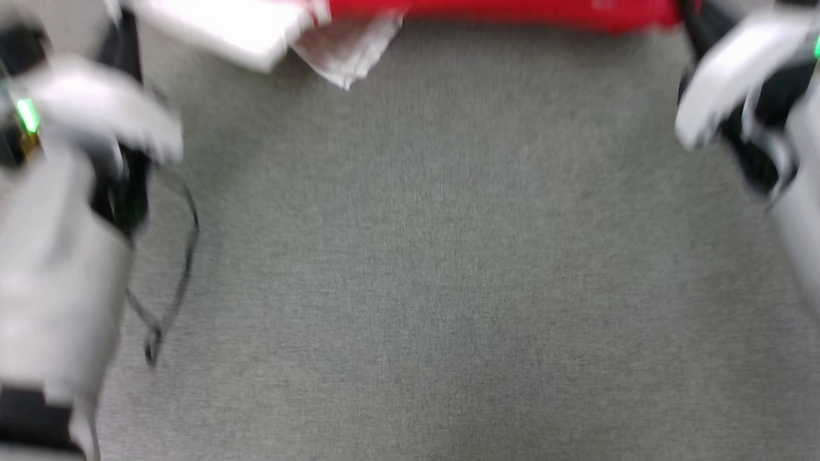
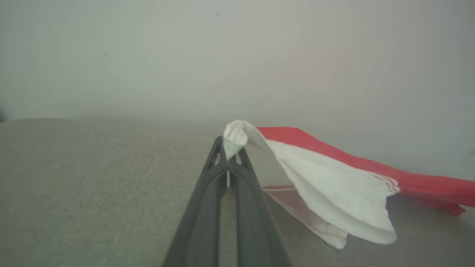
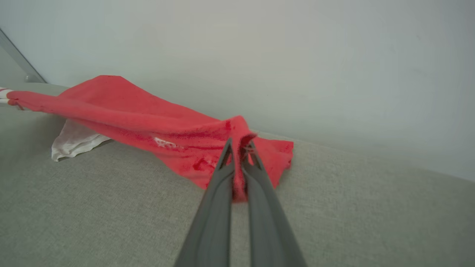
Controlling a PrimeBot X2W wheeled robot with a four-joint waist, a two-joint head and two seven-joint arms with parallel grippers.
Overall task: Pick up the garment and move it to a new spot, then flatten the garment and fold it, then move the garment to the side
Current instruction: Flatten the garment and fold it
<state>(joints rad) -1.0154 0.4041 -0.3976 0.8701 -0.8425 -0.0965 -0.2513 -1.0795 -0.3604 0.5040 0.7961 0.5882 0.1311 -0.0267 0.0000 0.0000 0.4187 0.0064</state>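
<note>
The garment (image 1: 512, 11) is stretched along the top edge of the blurred head view, red in the middle with a white sleeve (image 1: 224, 29) at the left. In the left wrist view my left gripper (image 2: 229, 148) is shut on a bunched tip of the white sleeve, and the garment (image 2: 334, 193) hangs off to the right above the grey surface. My right gripper (image 3: 240, 148) is shut on a pinch of red cloth, with the garment (image 3: 148, 122) trailing away to the left. Both pale forearms (image 1: 64, 256) (image 1: 737, 70) frame the head view.
A wide grey woven surface (image 1: 416, 256) lies below the lifted cloth. A pale wall (image 2: 222, 55) rises right behind it. A thin dark cable (image 1: 182, 256) loops beside my left arm. A slanted metal bar (image 3: 18, 55) stands at the far end.
</note>
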